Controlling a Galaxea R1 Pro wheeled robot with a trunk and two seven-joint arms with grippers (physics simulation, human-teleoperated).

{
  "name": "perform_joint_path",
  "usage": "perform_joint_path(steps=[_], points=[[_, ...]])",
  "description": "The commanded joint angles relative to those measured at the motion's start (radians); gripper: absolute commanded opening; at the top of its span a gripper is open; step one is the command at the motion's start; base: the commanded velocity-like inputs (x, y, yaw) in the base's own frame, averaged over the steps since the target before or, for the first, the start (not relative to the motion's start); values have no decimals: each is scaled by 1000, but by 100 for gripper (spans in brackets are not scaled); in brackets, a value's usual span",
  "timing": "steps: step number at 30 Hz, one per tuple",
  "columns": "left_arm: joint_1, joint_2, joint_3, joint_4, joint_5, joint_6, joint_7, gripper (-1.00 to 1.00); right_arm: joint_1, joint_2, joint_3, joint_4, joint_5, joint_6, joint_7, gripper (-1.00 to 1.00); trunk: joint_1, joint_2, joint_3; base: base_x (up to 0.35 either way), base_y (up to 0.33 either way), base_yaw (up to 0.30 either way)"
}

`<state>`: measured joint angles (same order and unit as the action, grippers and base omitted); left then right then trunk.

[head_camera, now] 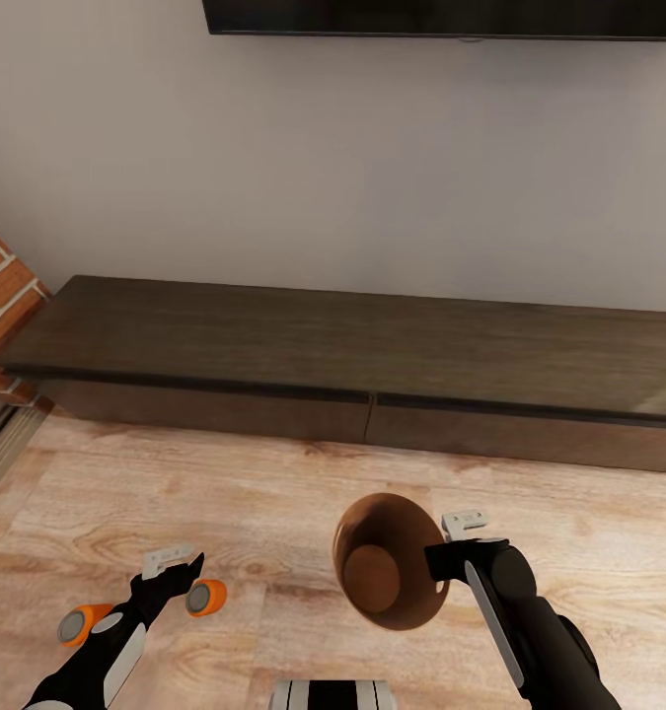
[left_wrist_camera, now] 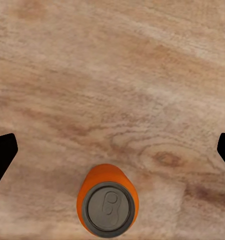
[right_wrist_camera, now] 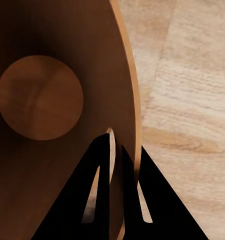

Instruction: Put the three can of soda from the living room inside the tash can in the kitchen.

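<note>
Two orange cans of soda rest on the light wood floor: one [head_camera: 206, 597] just right of my left gripper [head_camera: 178, 569], another [head_camera: 84, 623] to the left of that arm. In the left wrist view a can [left_wrist_camera: 108, 206] shows its grey top, and the left gripper [left_wrist_camera: 112, 150] hangs open above the floor with its fingertips far apart. My right gripper [head_camera: 441, 560] is shut on the rim of the brown tash can [head_camera: 382, 562], which is tilted with its mouth facing me. The right wrist view has the gripper [right_wrist_camera: 116, 146] pinching the rim; the bin's inside [right_wrist_camera: 40, 97] holds nothing.
A long dark low cabinet [head_camera: 352, 355] runs along the wall ahead, under a black television [head_camera: 441, 18]. A red brick chimney [head_camera: 2, 286] stands at the left. Wood plank floor [head_camera: 273, 493] stretches between me and the cabinet.
</note>
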<state>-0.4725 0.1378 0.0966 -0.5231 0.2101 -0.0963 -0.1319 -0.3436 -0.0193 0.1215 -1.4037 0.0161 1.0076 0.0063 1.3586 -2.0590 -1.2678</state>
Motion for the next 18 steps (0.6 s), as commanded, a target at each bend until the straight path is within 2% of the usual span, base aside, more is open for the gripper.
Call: perform_joint_path(steps=[1,7,14,18], points=[[0,0,0,0,0,0,0,100,0,0,0,0,-22,-1,6,-100,0,0,0,0,0,0],[0,0,0,0,0,0,0,100,0,0,0,0,-22,-1,6,-100,0,0,0,0,0,0],[0,0,0,1,0,1,0,100,0,0,0,0,-22,-1,6,-100,27,-49,-22,0,0,0],[0,0,0,3,0,1,0,100,0,0,0,0,-22,-1,6,-100,27,-49,-22,0,0,0]])
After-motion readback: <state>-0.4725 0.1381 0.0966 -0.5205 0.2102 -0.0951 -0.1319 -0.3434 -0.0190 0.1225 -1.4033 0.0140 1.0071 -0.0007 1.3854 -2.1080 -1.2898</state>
